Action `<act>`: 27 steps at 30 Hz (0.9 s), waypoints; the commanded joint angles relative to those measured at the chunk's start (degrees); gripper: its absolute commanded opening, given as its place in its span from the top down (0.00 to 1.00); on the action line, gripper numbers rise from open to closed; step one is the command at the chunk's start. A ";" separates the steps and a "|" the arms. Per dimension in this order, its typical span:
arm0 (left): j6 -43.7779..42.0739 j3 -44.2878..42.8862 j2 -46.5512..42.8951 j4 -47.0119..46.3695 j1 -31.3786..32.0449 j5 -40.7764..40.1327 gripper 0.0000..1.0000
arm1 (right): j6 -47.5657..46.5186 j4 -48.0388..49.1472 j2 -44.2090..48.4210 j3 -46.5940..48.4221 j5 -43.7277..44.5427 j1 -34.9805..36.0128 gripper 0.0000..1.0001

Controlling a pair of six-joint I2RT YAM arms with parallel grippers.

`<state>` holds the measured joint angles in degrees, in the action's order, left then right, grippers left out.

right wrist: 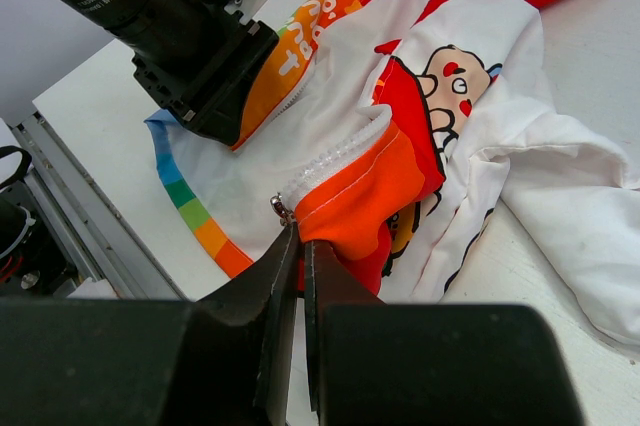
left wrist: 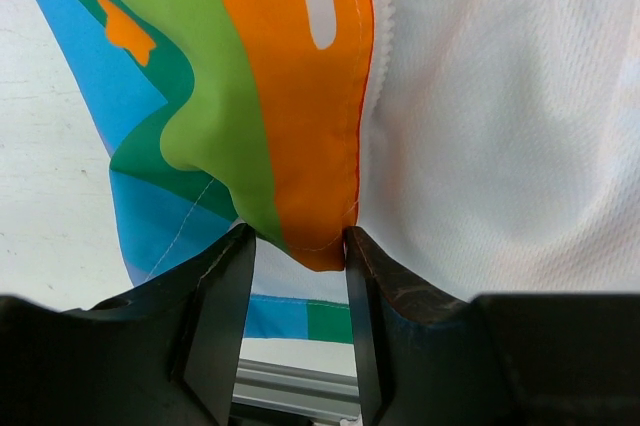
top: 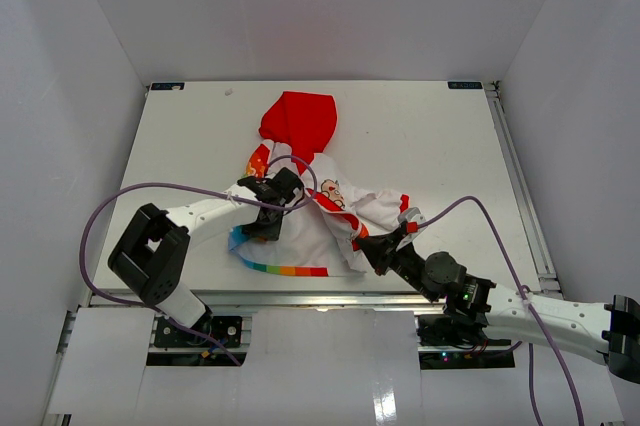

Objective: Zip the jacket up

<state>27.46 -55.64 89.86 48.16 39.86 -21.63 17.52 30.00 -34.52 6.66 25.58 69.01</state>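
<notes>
While the half-open left gripper (left wrist: 300, 239) straddles the jacket (top: 312, 231), the shut right gripper (right wrist: 298, 236) pinches it at the slider (right wrist: 281, 208), teeth (right wrist: 338, 149) running away.

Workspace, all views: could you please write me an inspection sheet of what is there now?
Surface: white table, jacket near its front edge.
Job's things: jacket crumpled, red hood toward the far side, zip open.
Clutter: nothing seen.
Tools: left tool half-open around the jacket's orange front edge; right tool shut on the jacket beside the zip slider.
Cables: purple cables loop from both arms.
Surroundings: white walls on three sides.
</notes>
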 commanded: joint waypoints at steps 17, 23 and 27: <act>-0.15 -1.75 1.95 -2.05 -0.25 -0.34 0.80 | -0.20 2.35 0.41 -0.47 1.05 -0.11 0.92; -2.21 -0.54 -3.52 -6.44 -0.31 4.31 0.97 | -0.38 2.35 -1.46 0.68 0.38 -0.11 0.92; -3.86 2.03 -8.80 -12.62 -0.56 9.05 1.00 | -0.80 3.51 -3.72 1.58 -1.00 -0.11 0.92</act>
<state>25.51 -55.34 88.75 43.13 39.81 -18.24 17.50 30.08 -36.25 6.63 25.35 69.01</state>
